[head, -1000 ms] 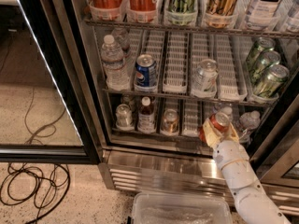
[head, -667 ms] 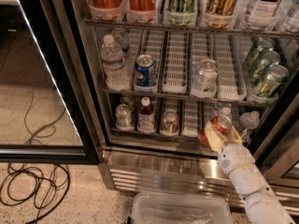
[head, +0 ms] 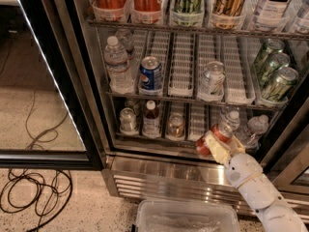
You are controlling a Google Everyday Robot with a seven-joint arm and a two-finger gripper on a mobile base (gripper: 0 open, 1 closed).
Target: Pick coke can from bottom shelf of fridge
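Note:
The coke can (head: 221, 131), red with a silver top, lies tilted at the front edge of the bottom shelf (head: 159, 140) on the right side of the fridge (head: 91, 95). My gripper (head: 216, 145) reaches up from the lower right on its white arm and is shut on the can. Its cream fingers (head: 212, 149) cover the can's middle.
On the bottom shelf stand a copper-brown can (head: 175, 125), a white-capped bottle (head: 151, 119), a clear jar (head: 128, 119) and water bottles (head: 255, 127). The rack above holds a Pepsi can (head: 150, 74). A clear plastic bin (head: 188, 215) sits below the steel grille (head: 164, 178). The glass door (head: 43, 76) is open left, with cables (head: 34, 197) on the floor.
The gripper and the coke can have shifted slightly down and outward toward the shelf's front edge. The grip is unchanged and the other drinks have not moved.

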